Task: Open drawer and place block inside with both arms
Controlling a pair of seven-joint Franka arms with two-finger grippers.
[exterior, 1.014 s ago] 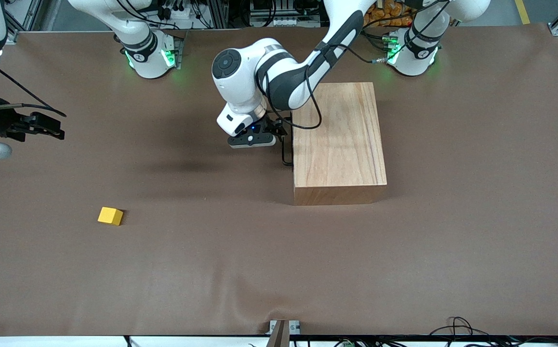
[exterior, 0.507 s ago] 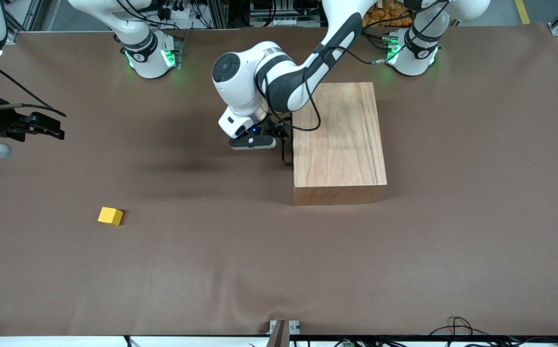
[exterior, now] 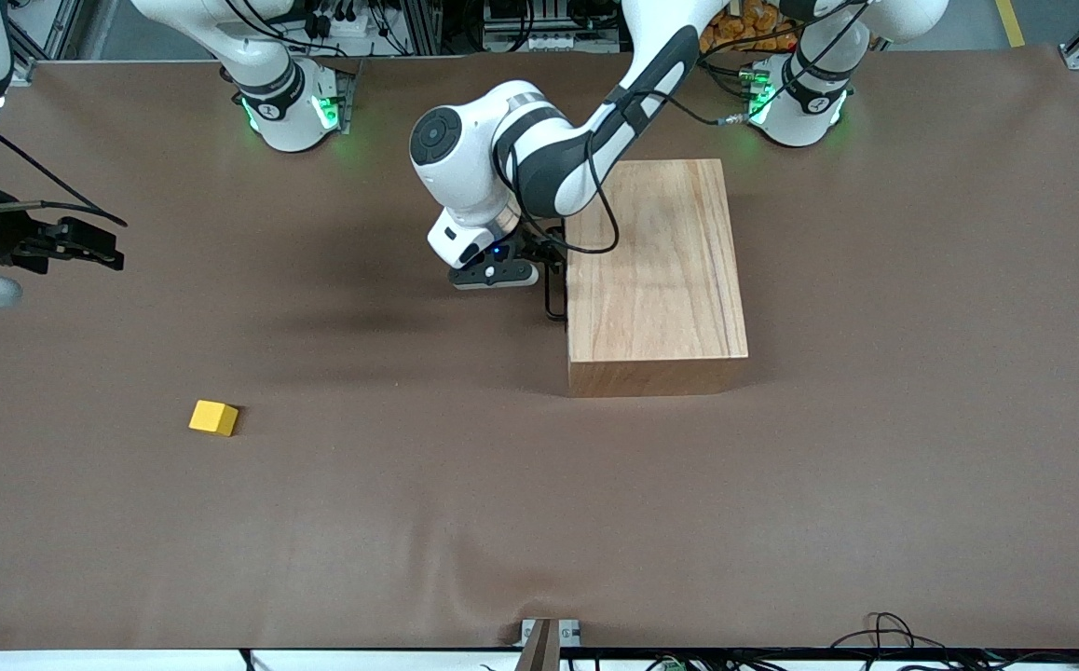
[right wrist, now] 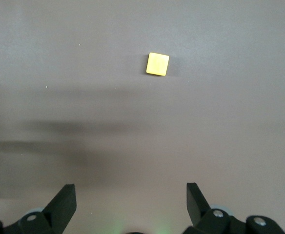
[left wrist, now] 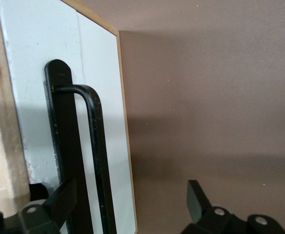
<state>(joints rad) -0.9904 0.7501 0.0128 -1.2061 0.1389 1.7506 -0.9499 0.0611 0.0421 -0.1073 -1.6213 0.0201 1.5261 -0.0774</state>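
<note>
On the worktop (exterior: 409, 522), in the front view, you see the drawer shut inside the wooden box (exterior: 656, 270), the left claw (exterior: 544, 266) at its black handle (exterior: 553, 298). The block (exterior: 213, 417) lies well apart, toward the right arm's end, and the right claw (exterior: 83, 244) waits above, open and empty.

In the left wrist view, the fingers (left wrist: 59, 200) stand open around the handle, not closed.

In the right wrist view, the block lies untouched.

I judge you are at the grasping step: close, then pull straight out.

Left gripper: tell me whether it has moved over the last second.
Yes. The left gripper has crept toward the wooden box, still open at the drawer's handle.
</note>
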